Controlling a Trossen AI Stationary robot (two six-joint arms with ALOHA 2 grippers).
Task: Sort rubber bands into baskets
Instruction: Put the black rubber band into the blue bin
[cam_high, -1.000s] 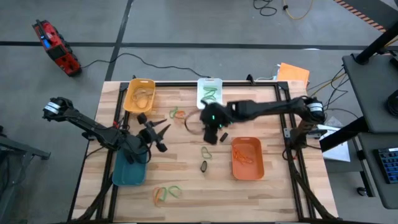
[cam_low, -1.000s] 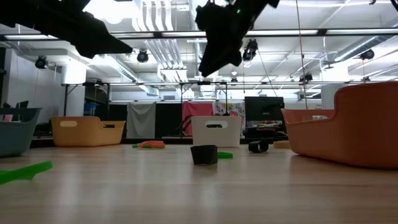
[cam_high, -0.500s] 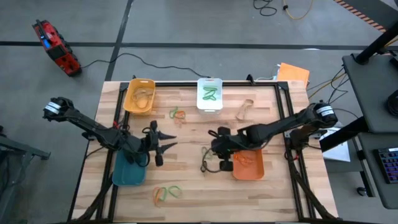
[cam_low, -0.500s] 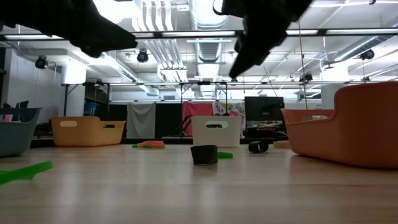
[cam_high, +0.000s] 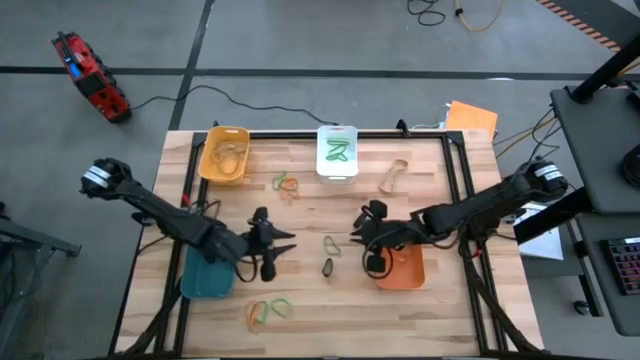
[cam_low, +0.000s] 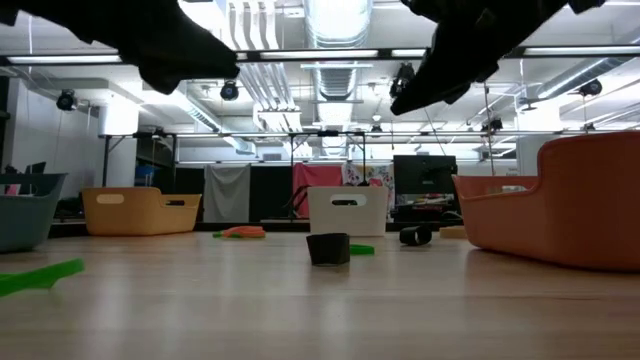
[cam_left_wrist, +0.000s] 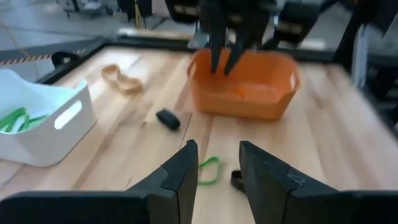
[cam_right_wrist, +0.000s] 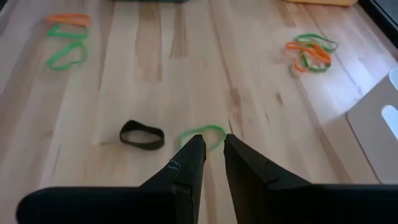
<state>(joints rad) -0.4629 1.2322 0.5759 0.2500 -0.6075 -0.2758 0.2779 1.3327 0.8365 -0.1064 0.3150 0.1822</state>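
Sitting mid-table, the green rubber band (cam_high: 329, 242) and black rubber band (cam_high: 328, 266) lie between both arms. The right gripper (cam_high: 368, 240), fingers nearly closed and empty, hovers just beside the green one, by the orange basket (cam_high: 410, 272). The left gripper (cam_high: 278, 247), parted and empty, faces them over the wooden table (cam_high: 440, 310).

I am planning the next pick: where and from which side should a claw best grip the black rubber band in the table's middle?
The black rubber band stands on its edge as a flattened loop, open upward. It is probably best to come straight down from above and pinch one long wall near its middle, through the opening.
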